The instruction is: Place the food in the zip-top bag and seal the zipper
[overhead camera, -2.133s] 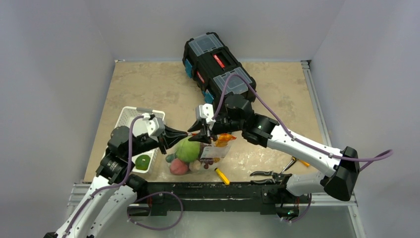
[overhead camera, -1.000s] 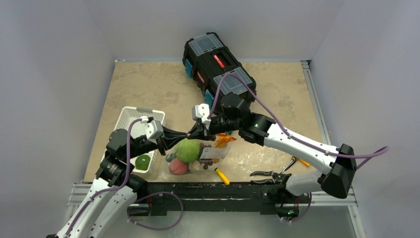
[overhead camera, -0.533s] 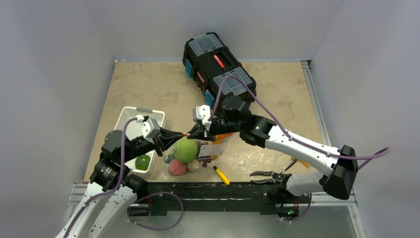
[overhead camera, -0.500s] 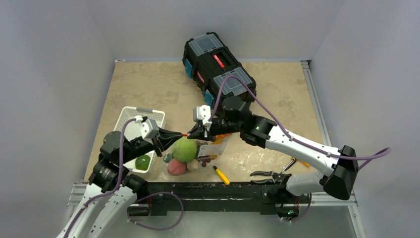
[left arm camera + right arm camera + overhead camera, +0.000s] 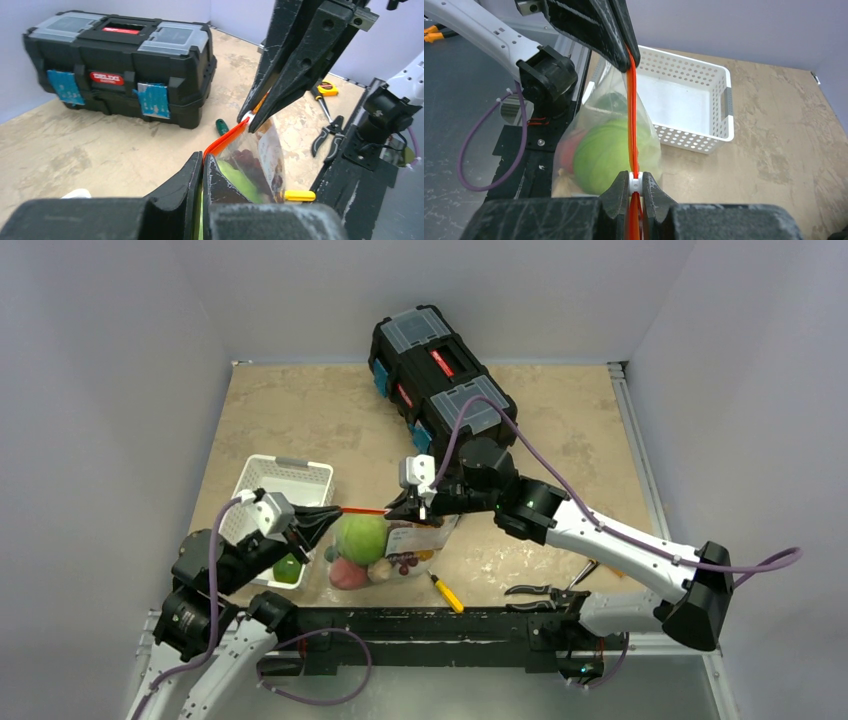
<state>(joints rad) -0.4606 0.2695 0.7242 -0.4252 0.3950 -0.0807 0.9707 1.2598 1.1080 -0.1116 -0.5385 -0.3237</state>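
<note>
The black toolbox (image 5: 440,365) is sitting at 12 o'clock on the table (image 5: 300,410), well apart from the work. The white basket (image 5: 280,485) is lying at 8 o'clock. One green round fruit (image 5: 287,568) is showing at the basket's near end, so by my reading the filling is not complete.

The zip-top bag (image 5: 392,552) is hanging near 6 o'clock, sagging under the cabbage (image 5: 360,538), a pink peach (image 5: 347,573) and the grapes (image 5: 405,562) inside. It is being held up by its mouth so that the load is pulling the walls straight and the zipper (image 5: 365,510) is running as one taut line.

The left gripper (image 5: 333,511) is pinching the zipper's 9 o'clock end with its jaws pressed together, acting as an anchor. The right gripper (image 5: 402,512) is at the 3 o'clock end with its jaws squeezed onto the small white tab (image 5: 635,184), probably ready to draw it along the strip.

A second ago the two grippers were nearly meeting over the cabbage. Now the left arm is sitting further back toward 8 o'clock, a longer stretch of orange strip is showing between them, and the bag is lying slightly nearer the basket. The right jaws were a little looser then and are now clamped.
</note>
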